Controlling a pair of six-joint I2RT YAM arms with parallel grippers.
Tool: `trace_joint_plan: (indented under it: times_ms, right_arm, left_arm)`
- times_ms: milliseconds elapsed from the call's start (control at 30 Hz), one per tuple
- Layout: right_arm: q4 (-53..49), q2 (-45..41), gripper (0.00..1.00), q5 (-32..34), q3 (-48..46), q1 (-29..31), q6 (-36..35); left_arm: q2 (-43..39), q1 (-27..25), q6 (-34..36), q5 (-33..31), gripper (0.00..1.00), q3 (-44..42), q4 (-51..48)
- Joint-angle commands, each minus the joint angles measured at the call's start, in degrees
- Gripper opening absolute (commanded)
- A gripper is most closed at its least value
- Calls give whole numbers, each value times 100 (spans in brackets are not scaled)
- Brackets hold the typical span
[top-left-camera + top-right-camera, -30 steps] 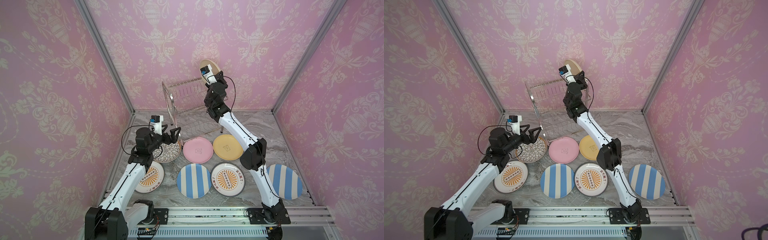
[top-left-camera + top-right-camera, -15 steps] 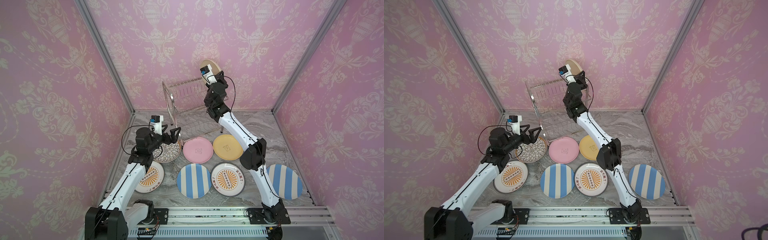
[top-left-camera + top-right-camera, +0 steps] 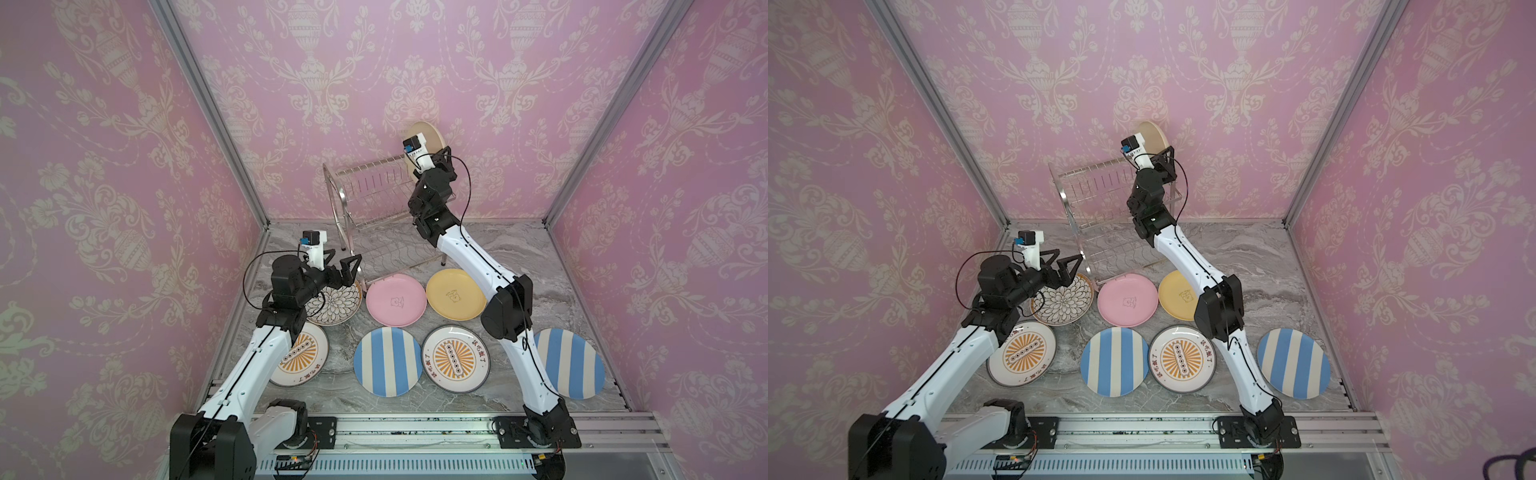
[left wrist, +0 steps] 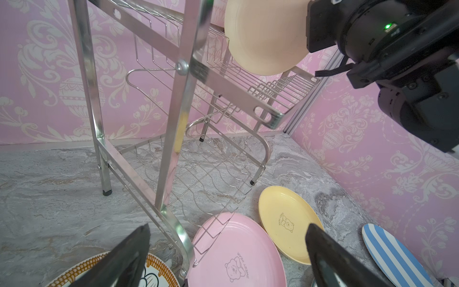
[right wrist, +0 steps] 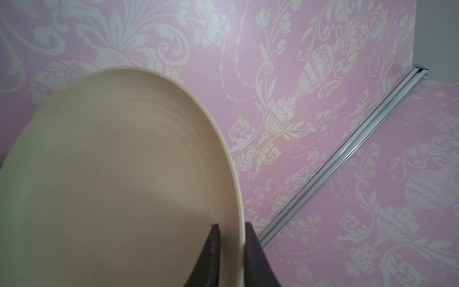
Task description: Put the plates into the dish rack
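A cream plate (image 3: 430, 137) (image 5: 111, 174) stands on edge at the right end of the dish rack's (image 3: 374, 195) upper tier, its lower rim among the slots (image 4: 263, 37). My right gripper (image 3: 441, 157) (image 5: 231, 226) straddles that rim with the jaws slightly apart; the back finger touches and the front one stands off. My left gripper (image 3: 343, 266) (image 4: 228, 227) hovers open and empty by the rack's front left leg, over the petal-patterned plate (image 3: 334, 303). Flat on the table lie the pink (image 3: 395, 299), yellow (image 3: 455, 293), two striped (image 3: 387, 361) (image 3: 569, 361) and two sunburst plates (image 3: 299, 353) (image 3: 455, 357).
The rack stands against the back wall, and its wavy lower shelf (image 4: 203, 174) overhangs the pink plate's edge. Pink patterned walls close in the left, right and back. A metal rail (image 3: 415, 432) runs along the table's front edge.
My right gripper and the cream plate have moved slightly down and to the right in the top views; my left arm and the other plates have not visibly moved.
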Motion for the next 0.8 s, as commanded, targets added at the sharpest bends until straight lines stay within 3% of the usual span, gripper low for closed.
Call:
trace_joint_plan:
  times_ms: [0, 167, 267, 567, 767]
  right_arm:
    - [72, -296, 22, 131, -163, -77, 34]
    - [100, -325, 24, 120, -150, -70, -43]
    - [114, -359, 40, 109, -136, -74, -97]
    - [96, -688, 57, 131, -534, -63, 13]
    - [-127, -805, 80, 149, -542, -46, 177]
  left_arm:
    - [-52, -29, 122, 21, 99, -55, -66]
    - [-52, -35, 122, 21, 99, -60, -75]
    - [-53, -35, 120, 21, 99, -56, -91]
    - [-60, -28, 122, 12, 99, -60, -92]
    - [-108, -29, 122, -6, 99, -56, -124]
